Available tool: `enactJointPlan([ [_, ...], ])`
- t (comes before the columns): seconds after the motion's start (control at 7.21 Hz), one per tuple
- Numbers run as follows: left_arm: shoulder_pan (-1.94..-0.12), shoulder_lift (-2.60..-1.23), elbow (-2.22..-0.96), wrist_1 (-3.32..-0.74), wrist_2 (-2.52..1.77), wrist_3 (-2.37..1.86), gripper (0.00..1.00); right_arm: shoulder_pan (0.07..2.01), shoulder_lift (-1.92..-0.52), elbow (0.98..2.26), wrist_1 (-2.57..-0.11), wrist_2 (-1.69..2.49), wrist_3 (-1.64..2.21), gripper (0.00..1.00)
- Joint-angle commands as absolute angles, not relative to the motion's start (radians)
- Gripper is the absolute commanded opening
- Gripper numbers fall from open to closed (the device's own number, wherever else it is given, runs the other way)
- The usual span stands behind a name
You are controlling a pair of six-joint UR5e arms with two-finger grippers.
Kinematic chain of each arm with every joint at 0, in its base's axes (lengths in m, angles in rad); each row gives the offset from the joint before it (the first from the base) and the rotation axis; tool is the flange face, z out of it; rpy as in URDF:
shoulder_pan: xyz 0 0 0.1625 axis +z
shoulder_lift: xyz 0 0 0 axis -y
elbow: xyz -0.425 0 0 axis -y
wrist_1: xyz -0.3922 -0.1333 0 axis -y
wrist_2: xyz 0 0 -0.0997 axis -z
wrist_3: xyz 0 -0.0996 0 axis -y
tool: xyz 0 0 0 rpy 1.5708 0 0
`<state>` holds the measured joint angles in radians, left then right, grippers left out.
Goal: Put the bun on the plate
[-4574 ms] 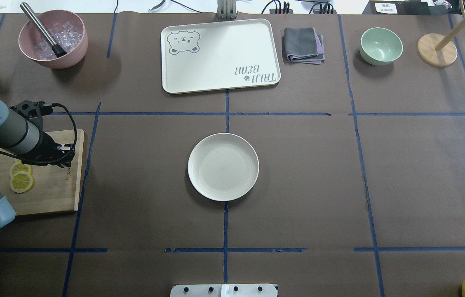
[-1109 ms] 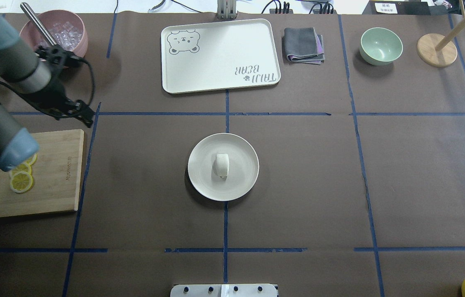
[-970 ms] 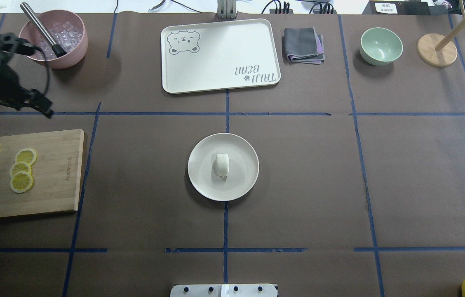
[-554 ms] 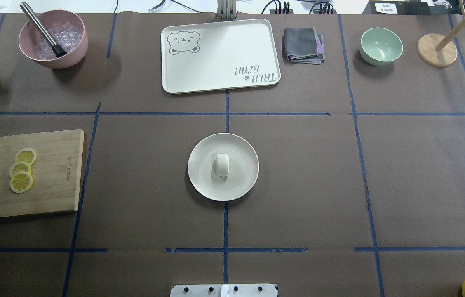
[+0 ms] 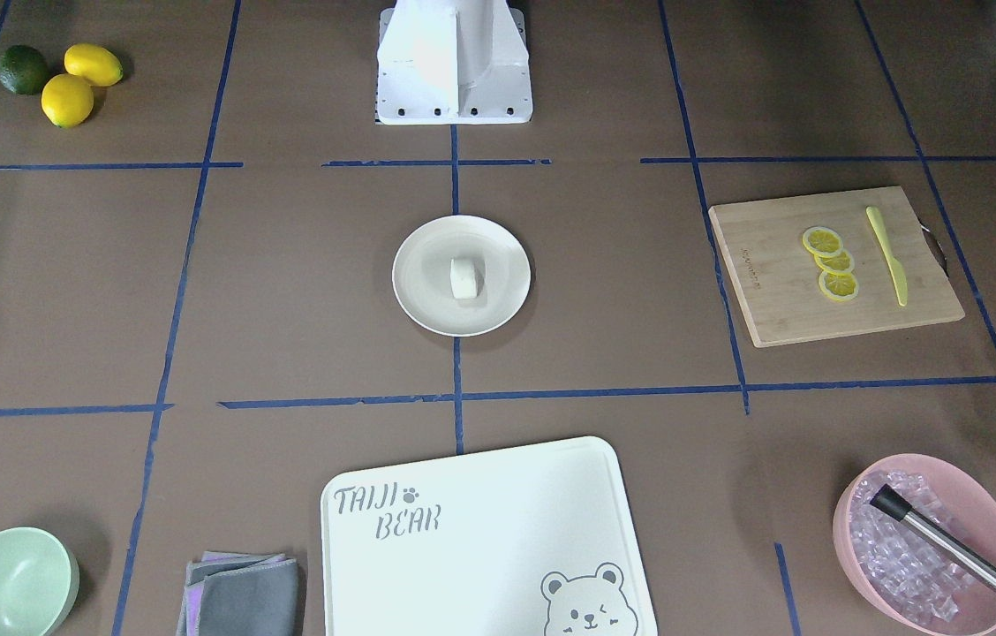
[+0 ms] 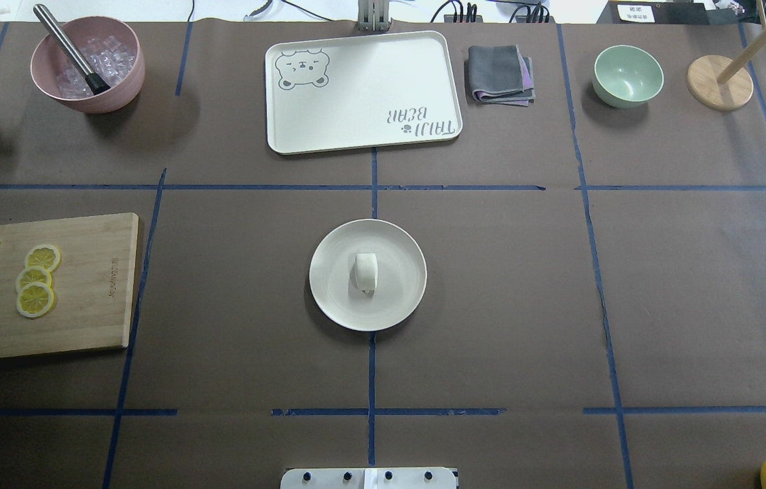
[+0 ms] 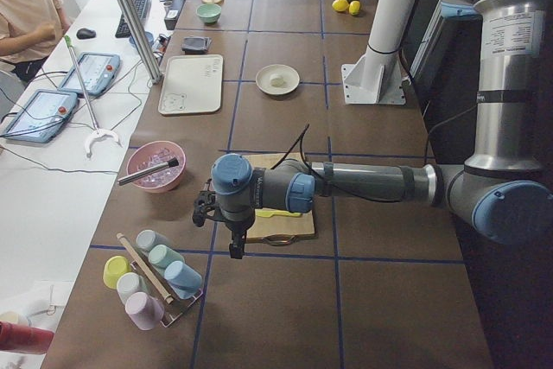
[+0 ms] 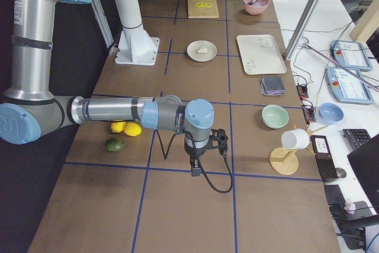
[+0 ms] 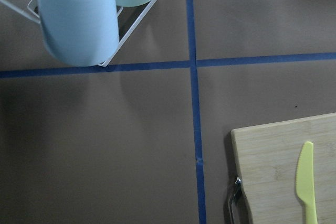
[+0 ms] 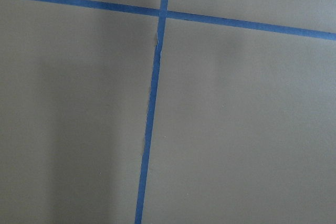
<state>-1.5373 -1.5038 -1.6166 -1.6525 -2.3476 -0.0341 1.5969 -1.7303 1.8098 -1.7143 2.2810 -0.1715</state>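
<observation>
Hanging over the table's left end by the cutting board [image 6: 84,292], the left gripper [image 7: 234,246] shows only in side views. Overhead, the bun [image 6: 365,272] sits centred on the mid-table plate [image 6: 400,299]. The right gripper [image 8: 195,169], at the right end, likewise shows only from the side. Whether either is open or closed cannot be told.

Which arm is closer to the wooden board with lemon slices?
Left. The left arm's fingers hang just off the board, by the cups. The right arm's fingers are across the table, near the whole lemons.

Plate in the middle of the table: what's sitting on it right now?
Only the bun sits on the plate, near its centre, with bare plate all round it. The patch of plate under the bun is covered, so it cannot be checked.
</observation>
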Motion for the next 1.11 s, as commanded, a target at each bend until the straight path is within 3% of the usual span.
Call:
enactJointPlan([
  [0.0, -1.539, -1.502, -1.600, -1.652, -2.353, -0.038, 1.00, 1.597, -1.729, 1.809, -1.715, 2.281, -0.170, 1.00],
  [0.97, -1.537, -1.502, -1.601, -1.649, -2.344, -0.032, 1.00, 1.595, -1.726, 1.807, -1.713, 2.287, -0.170, 1.00],
])
